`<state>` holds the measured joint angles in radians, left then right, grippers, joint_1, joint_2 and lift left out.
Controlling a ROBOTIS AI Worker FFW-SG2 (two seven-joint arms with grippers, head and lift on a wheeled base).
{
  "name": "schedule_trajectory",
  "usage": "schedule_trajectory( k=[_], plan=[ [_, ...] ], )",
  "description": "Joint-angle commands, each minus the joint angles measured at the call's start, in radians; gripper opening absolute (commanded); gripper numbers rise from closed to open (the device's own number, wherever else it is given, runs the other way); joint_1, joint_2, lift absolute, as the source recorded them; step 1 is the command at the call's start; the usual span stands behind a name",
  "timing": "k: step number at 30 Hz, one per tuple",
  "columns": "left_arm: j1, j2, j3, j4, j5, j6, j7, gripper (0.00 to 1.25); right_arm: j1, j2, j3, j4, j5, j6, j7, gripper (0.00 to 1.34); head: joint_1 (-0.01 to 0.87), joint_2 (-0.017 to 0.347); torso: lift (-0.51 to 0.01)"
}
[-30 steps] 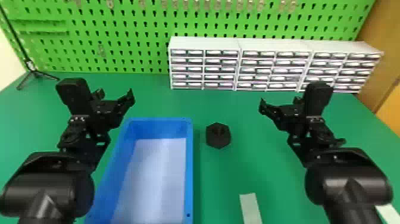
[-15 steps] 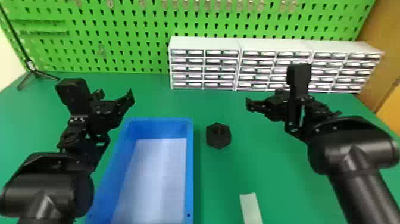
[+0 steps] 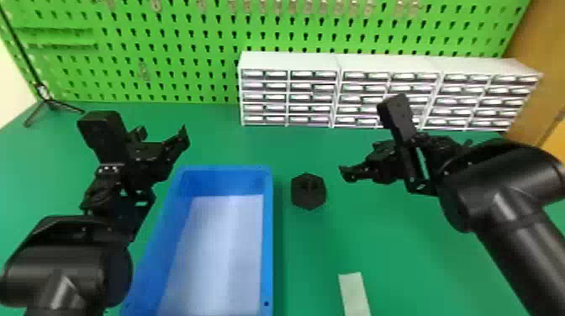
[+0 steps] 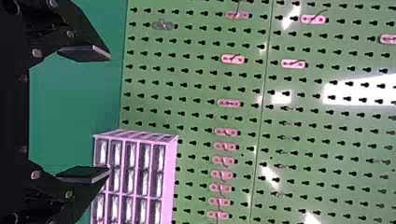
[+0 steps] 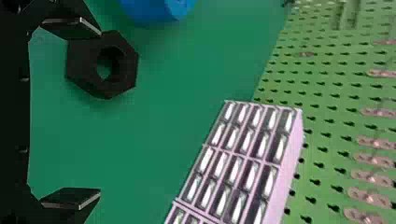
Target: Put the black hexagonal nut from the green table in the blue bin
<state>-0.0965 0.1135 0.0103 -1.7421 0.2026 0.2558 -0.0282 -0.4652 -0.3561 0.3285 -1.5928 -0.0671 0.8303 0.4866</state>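
Observation:
The black hexagonal nut point(image 3: 308, 191) lies on the green table point(image 3: 311, 252), just right of the blue bin point(image 3: 267, 235). To the right of the nut, my right gripper point(image 3: 349, 173) is held above the table. In the right wrist view the nut point(image 5: 123, 70) is near the upper finger of my right gripper point(image 5: 77, 112), which stands open and holds nothing. My left gripper point(image 3: 168, 136) is parked over the table beyond the bin's left side. Its fingers are spread with nothing between them in the left wrist view, left gripper point(image 4: 86, 114).
White drawer cabinets point(image 3: 290, 61) stand at the back before a green pegboard point(image 3: 168, 54). A pale strip point(image 3: 355, 294) lies on the table right of the bin, toward the front. A black stand point(image 3: 50, 103) is at the back left.
My right gripper has moved left toward the nut and turned, its arm coming in from further right. The left arm, the nut and the bin have stayed put.

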Motion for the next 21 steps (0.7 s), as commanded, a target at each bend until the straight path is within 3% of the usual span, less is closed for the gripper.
schedule_trajectory(
  k=[1,13,21],
  plan=[
    [-0.002,0.0,-0.001,0.001,0.0,0.0,-0.001,0.86,-0.033,-0.047,0.072,0.017,-0.005,0.024,0.02,1.22,0.686,0.028,-0.096],
    [-0.002,0.002,-0.004,0.001,-0.003,0.0,-0.001,0.86,-0.078,-0.119,0.193,0.059,-0.063,0.036,0.033,1.22,0.686,0.028,-0.096],
    [-0.002,0.002,-0.004,0.001,-0.006,0.0,-0.001,0.86,-0.104,-0.144,0.262,0.074,-0.108,0.024,0.032,1.22,0.686,0.028,-0.096]
  ],
)
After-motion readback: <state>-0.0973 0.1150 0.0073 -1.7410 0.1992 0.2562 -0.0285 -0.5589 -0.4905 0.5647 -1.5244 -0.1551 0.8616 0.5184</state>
